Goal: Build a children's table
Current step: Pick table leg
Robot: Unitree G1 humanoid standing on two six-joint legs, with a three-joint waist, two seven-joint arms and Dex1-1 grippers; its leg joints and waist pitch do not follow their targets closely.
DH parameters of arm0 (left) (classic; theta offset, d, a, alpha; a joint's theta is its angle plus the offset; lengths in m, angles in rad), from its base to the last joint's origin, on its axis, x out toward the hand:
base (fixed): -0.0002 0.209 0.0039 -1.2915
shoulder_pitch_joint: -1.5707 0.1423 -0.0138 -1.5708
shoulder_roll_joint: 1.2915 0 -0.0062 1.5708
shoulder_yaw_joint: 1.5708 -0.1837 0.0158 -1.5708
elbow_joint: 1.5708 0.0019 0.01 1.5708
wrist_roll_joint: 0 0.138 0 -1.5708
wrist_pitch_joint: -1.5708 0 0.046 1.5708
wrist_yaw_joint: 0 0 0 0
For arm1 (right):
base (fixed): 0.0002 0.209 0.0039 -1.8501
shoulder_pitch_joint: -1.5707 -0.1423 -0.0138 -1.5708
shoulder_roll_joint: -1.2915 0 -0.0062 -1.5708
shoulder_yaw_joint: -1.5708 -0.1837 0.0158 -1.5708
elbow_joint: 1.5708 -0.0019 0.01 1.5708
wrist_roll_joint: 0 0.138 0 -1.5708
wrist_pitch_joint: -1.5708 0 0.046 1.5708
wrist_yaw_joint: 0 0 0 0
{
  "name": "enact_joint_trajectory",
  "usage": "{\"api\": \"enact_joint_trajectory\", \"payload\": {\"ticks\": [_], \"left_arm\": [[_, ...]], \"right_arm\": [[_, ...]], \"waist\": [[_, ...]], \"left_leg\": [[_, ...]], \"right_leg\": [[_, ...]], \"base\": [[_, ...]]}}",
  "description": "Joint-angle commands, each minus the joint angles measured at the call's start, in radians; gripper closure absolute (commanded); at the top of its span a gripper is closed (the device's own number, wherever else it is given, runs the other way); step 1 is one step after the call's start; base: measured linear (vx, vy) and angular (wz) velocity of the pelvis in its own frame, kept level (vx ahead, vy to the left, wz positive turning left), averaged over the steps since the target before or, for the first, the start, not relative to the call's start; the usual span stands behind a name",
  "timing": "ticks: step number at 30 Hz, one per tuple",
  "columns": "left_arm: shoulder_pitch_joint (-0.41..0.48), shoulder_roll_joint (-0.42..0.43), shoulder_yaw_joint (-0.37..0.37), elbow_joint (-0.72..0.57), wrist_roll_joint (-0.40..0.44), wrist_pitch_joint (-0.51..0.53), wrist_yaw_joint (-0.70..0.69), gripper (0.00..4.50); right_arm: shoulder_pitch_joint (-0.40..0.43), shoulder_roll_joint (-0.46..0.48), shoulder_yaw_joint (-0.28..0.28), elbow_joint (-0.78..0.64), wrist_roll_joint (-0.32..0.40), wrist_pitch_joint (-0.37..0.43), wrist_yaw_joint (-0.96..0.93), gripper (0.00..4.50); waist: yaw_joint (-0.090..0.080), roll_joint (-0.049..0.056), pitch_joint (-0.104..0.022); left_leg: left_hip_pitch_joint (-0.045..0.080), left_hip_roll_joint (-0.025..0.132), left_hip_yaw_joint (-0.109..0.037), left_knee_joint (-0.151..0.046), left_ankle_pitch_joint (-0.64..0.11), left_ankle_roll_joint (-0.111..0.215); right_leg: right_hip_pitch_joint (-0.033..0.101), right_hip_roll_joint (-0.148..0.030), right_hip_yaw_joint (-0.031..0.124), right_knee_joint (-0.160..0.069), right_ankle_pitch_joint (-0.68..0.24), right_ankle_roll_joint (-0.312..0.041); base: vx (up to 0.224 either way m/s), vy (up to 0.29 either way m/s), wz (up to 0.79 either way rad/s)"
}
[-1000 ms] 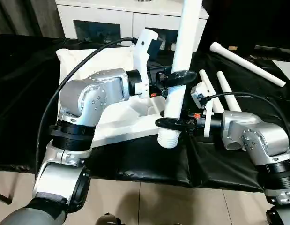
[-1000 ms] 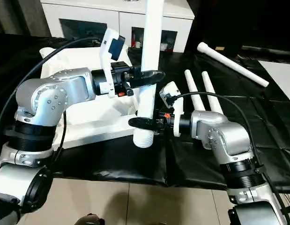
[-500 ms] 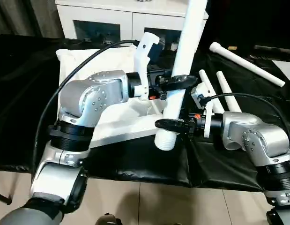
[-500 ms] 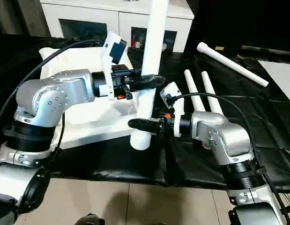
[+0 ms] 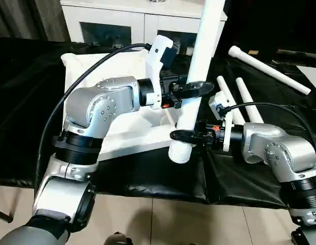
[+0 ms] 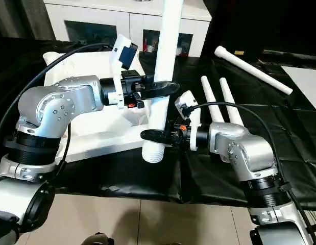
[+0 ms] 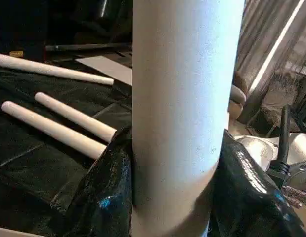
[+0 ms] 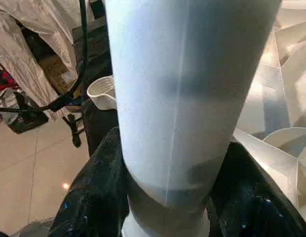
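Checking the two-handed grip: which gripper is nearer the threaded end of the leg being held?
Right. The right gripper clamps the held leg just above its threaded end; the left gripper grips the same leg higher up the shaft.

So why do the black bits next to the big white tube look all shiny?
Left wrist view: light gleams off the glossy fingers beside the leg. Right wrist view: speckled glints on the fingers, and a soft shadow band crosses the leg.

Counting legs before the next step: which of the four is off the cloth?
The leg held upright in both grippers, left gripper above right gripper. The other three legs lie flat on the black cloth.
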State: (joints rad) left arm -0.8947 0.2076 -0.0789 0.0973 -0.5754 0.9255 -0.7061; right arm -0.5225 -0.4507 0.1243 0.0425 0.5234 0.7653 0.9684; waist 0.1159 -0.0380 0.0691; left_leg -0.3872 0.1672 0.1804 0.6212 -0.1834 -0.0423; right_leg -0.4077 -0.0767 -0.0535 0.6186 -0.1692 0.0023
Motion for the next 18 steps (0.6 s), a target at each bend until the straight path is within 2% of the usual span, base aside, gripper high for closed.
{"api": "enact_joint_trajectory", "payload": {"ticks": [1, 2, 3, 5, 7, 9, 10, 13, 14, 15, 17, 18], "left_arm": [[-0.005, -0.002, 0.007, 0.006, 0.008, 0.006, 0.024, 2.7], [-0.008, -0.005, 0.015, 0.016, 0.012, 0.017, 0.045, 2.7], [-0.01, -0.007, 0.021, 0.023, 0.015, 0.024, 0.06, 2.35], [-0.006, -0.003, 0.023, 0.028, 0.02, 0.022, 0.063, 2.0], [0.014, -0.006, 0.054, 0.038, 0.028, 0.004, 0.095, 1.9], [0.029, -0.005, 0.068, 0.035, 0.027, 0.005, 0.109, 1.78], [0.032, -0.005, 0.072, 0.035, 0.026, 0.006, 0.113, 1.58], [0.05, -0.009, 0.102, 0.035, 0.021, 0.0, 0.141, 1.39], [0.057, -0.015, 0.118, 0.036, 0.022, -0.013, 0.157, 1.28], [0.069, -0.023, 0.135, 0.035, 0.023, -0.044, 0.169, 1.28], [0.082, -0.021, 0.129, 0.028, 0.032, -0.08, 0.159, 1.05], [0.097, -0.016, 0.108, 0.034, 0.089, -0.174, 0.174, 1.05]], "right_arm": [[-0.001, -0.001, -0.032, -0.011, 0.006, 0.003, -0.019, 2.65], [-0.001, 0.004, -0.037, -0.008, 0.005, 0.001, -0.029, 2.65], [-0.002, 0.007, -0.041, -0.007, 0.004, -0.001, -0.036, 2.65], [-0.003, 0.015, -0.048, -0.004, -0.001, -0.011, -0.053, 2.65], [-0.004, 0.06, -0.094, 0.011, -0.022, -0.047, -0.157, 2.65], [-0.001, 0.085, -0.116, 0.015, -0.04, -0.075, -0.221, 2.65], [-0.001, 0.091, -0.121, 0.016, -0.044, -0.08, -0.234, 2.66], [0.003, 0.125, -0.15, 0.024, -0.06, -0.105, -0.312, 2.66], [0.005, 0.137, -0.16, 0.028, -0.065, -0.115, -0.34, 2.66], [0.011, 0.156, -0.178, 0.031, -0.068, -0.127, -0.377, 2.66], [0.014, 0.17, -0.188, 0.033, -0.075, -0.139, -0.401, 2.66], [0.014, 0.19, -0.204, 0.04, -0.086, -0.163, -0.446, 2.66]], "waist": [[0.004, -0.007, -0.082], [0.003, -0.007, -0.082], [0.002, -0.005, -0.082], [0.003, -0.004, -0.081], [0.002, -0.001, -0.082], [0.001, -0.001, -0.082], [0.001, 0.003, -0.082], [-0.003, 0.002, -0.082], [-0.002, 0.002, -0.083], [-0.005, 0.008, -0.082], [-0.005, 0.006, -0.082], [-0.002, 0.013, -0.084]], "left_leg": [[0.019, 0.057, -0.02, -0.073, -0.102, 0.013], [0.019, 0.057, -0.02, -0.073, -0.101, 0.013], [0.019, 0.056, -0.019, -0.073, -0.102, 0.012], [0.02, 0.056, -0.019, -0.073, -0.108, 0.011], [0.02, 0.056, -0.02, -0.074, -0.114, -0.001], [0.022, 0.055, -0.02, -0.075, -0.116, -0.01], [0.022, 0.055, -0.02, -0.075, -0.117, -0.013], [0.021, 0.053, -0.019, -0.077, -0.126, -0.021], [0.022, 0.053, -0.02, -0.077, -0.13, -0.021], [0.022, 0.054, -0.02, -0.078, -0.137, -0.025], [0.022, 0.054, -0.02, -0.08, -0.146, -0.025], [0.025, 0.055, -0.022, -0.08, -0.144, -0.027]], "right_leg": [[0.057, -0.074, 0.042, -0.056, -0.143, -0.245], [0.057, -0.074, 0.042, -0.056, -0.139, -0.247], [0.057, -0.073, 0.042, -0.056, -0.136, -0.249], [0.056, -0.074, 0.042, -0.059, -0.146, -0.248], [0.054, -0.075, 0.042, -0.059, -0.154, -0.243], [0.053, -0.072, 0.041, -0.059, -0.155, -0.241], [0.053, -0.072, 0.041, -0.058, -0.153, -0.24], [0.053, -0.07, 0.042, -0.058, -0.148, -0.233], [0.055, -0.07, 0.041, -0.058, -0.15, -0.231], [0.053, -0.07, 0.042, -0.061, -0.149, -0.229], [0.053, -0.07, 0.041, -0.064, -0.162, -0.222], [0.052, -0.069, 0.041, -0.063, -0.155, -0.218]], "base": [[0.0, 0.0, 0.0], [0.0, 0.0, 0.0], [0.0, 0.0, 0.0], [0.0, 0.0, 0.0], [0.0, 0.0, 0.0], [0.0, 0.0, 0.0], [0.0, 0.0, 0.0], [0.0, 0.0, 0.0], [0.0, 0.0, 0.0], [0.0, 0.0, 0.0], [0.0, 0.0, 0.0], [0.0, 0.0, 0.0]]}}
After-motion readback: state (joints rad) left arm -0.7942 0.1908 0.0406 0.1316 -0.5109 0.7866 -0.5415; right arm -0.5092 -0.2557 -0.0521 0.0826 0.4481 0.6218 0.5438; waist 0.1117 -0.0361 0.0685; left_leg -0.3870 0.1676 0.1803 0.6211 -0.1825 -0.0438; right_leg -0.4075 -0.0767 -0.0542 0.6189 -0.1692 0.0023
